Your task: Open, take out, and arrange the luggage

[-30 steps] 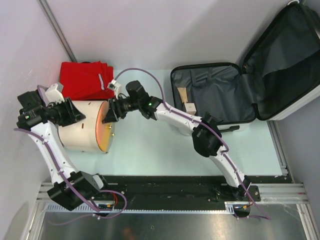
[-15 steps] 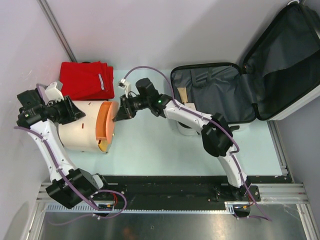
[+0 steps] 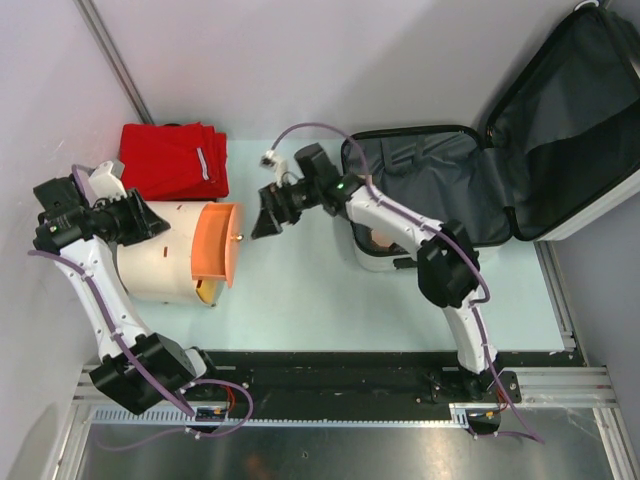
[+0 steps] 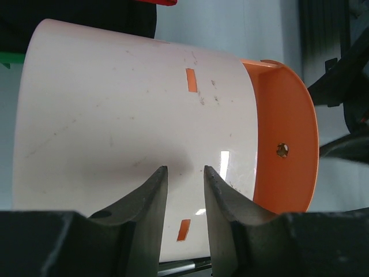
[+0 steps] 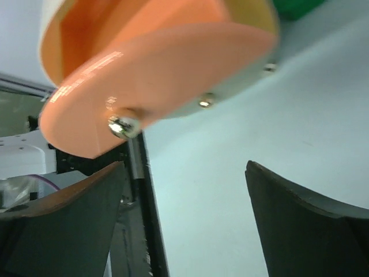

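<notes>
The luggage (image 3: 420, 175) lies open at the right of the table. Its dark grey lining shows, and its lid (image 3: 575, 110) leans back against the wall. My right gripper (image 3: 265, 222) is open and empty, in the air between the luggage and a cream cylinder (image 3: 160, 262) that lies on its side. In the right wrist view the gripper (image 5: 184, 167) is wide open over bare table. The cylinder's orange drawer (image 5: 155, 69), with a metal knob, is just ahead. My left gripper (image 3: 150, 222) sits over the cylinder's side (image 4: 127, 115), its fingers (image 4: 151, 190) slightly apart and holding nothing.
The orange drawer (image 3: 215, 245) stands pulled out at the cylinder's right end. A folded red cloth (image 3: 175, 160) lies behind the cylinder at the back left. A bit of green plastic (image 5: 294, 7) shows beyond the cylinder. Walls close in on the left and back.
My right gripper has drawn back to the right, away from the orange drawer and toward the luggage. The drawer has come out from the cylinder's mouth and stands open. The left arm barely moved.
</notes>
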